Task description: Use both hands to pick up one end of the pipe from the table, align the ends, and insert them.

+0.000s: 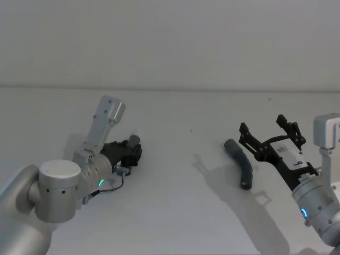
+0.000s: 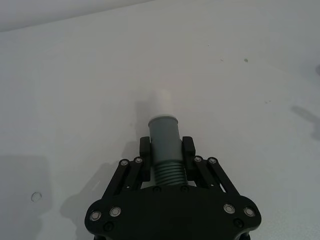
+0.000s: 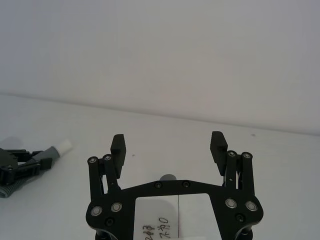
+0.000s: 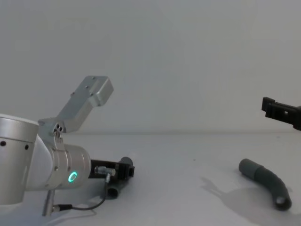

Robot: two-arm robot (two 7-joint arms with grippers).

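– Pipe's tipped half: who's holding it?
– Left gripper is clamping it where the ribs begin. Its fingers are pressing on both sides, on the rear of the light grey cuff. The white tip is sticking out past the cuff, pointing away from the wrist.
– Is it resting on the table or hanging clear?
– Can't tell. From the chest cam its dark end is sitting v. near the surface, under the gripper, on the robot's left side.
– And the other half?
– It's lying loose on the table on the right side, well apart from the first. It's curving, w/ the plain grey collar at the far end and the dark open end pointing twd the robot.
– Right gripper?
– It's hovering above that half w/o touching it. Chest cam is showing it well up off the table at the right edge. Its fingers are standing wide apart and holding nothing.
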